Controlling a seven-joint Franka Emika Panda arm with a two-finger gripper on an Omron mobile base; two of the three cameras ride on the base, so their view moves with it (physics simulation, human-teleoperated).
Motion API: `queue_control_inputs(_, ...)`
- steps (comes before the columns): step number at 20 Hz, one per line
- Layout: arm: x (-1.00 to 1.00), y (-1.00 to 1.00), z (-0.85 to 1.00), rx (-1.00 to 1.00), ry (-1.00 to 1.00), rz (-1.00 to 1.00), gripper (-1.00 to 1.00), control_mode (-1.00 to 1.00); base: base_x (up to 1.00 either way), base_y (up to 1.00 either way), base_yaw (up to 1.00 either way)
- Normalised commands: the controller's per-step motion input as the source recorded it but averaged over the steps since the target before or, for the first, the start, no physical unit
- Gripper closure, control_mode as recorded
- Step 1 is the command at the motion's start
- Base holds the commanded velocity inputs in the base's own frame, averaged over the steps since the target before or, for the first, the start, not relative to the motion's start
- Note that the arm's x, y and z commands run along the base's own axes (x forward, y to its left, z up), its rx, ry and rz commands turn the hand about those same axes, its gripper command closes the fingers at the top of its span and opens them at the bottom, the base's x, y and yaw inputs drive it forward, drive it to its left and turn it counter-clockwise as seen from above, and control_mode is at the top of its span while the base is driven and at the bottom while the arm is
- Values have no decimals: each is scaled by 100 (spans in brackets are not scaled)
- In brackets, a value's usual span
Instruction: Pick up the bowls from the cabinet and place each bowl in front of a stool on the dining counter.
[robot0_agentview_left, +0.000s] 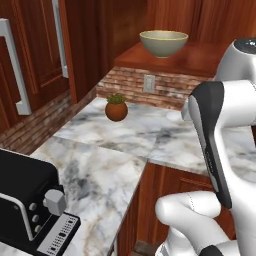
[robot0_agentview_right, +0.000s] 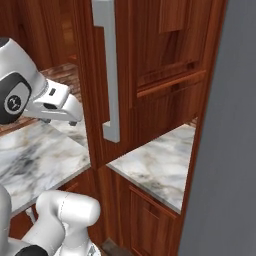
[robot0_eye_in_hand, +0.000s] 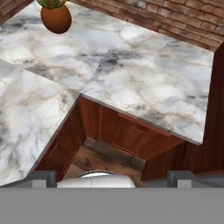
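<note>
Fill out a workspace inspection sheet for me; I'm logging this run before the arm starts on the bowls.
Surface: marble worktop, corner-shaped, against a brick wall.
Job's things: grey-olive bowl upright on the cabinet shelf; second bowl not seen.
Clutter: potted plant on the worktop; black coffee machine at the near left.
Grippers: gripper open, empty, above the gap by the lower cabinets.
Cables: nothing seen.
Surroundings: wall outlet; tall wooden doors with silver handles.

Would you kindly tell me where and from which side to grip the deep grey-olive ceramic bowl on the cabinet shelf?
Grip the grey-olive ceramic bowl by its near rim, one finger inside and one outside, coming from the open front and slightly above: it stands upright on the red-brown shelf, mouth up, walls flaring.
</note>
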Motion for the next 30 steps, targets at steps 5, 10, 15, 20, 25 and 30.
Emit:
queue_control_inputs(5, 0, 19, 96, -12, -3, 0, -100, -100, 0, 0, 0)
queue_control_inputs(10, 31, 9, 38, -19, 1, 4, -100, -100, 0, 0, 0)
queue_control_inputs(15, 60, 10, -46, -27, -9, 20, -100, -100, 0, 0, 0)
queue_control_inputs(20, 6, -9, 0, -40, -12, 30, -100, -100, 0, 0, 0)
queue_control_inputs(25, 6, -4, 23, -36, -9, 32, -100, -100, 0, 0, 0)
queue_control_inputs(30, -2, 0, 62, -37, -3, 12, -100, -100, 0, 0, 0)
